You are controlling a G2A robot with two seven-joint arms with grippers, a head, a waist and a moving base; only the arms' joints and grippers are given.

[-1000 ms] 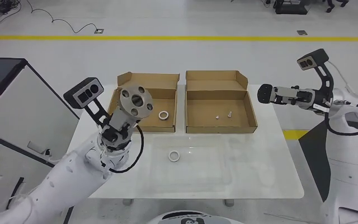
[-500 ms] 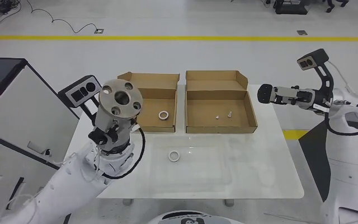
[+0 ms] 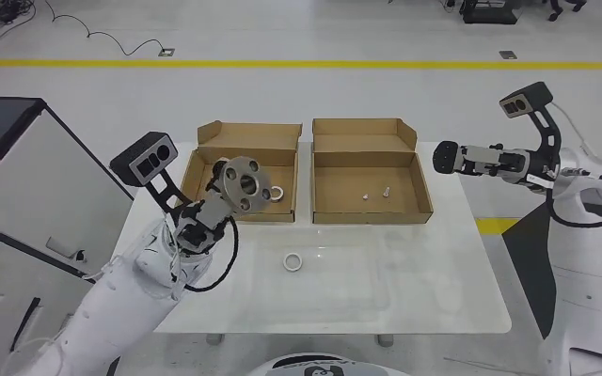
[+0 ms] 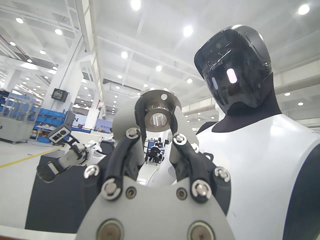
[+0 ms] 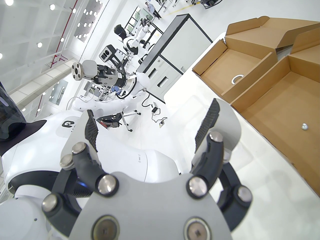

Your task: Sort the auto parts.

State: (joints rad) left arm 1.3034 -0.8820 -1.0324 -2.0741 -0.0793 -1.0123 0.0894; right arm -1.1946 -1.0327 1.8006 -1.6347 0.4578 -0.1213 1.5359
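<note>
Left gripper [image 4: 157,119] is clamped on the hub of a metal flange [image 3: 243,183], holding it in the air over the left cardboard box [image 3: 246,137]. I judge the flange heavy, stiff and slick, best gripped by that hub. Inside the box lies a white ring [image 3: 275,194], close to where the flange could land. A second ring [image 3: 293,262] lies on the worktop [image 3: 423,282], nearer me than the box. My right gripper [image 5: 152,123], jaws apart, hangs well to the box's right.

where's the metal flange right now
In the top view the metal flange sits gripped in the left pincer, raised above the left cardboard box, near the white ring inside it.
</note>
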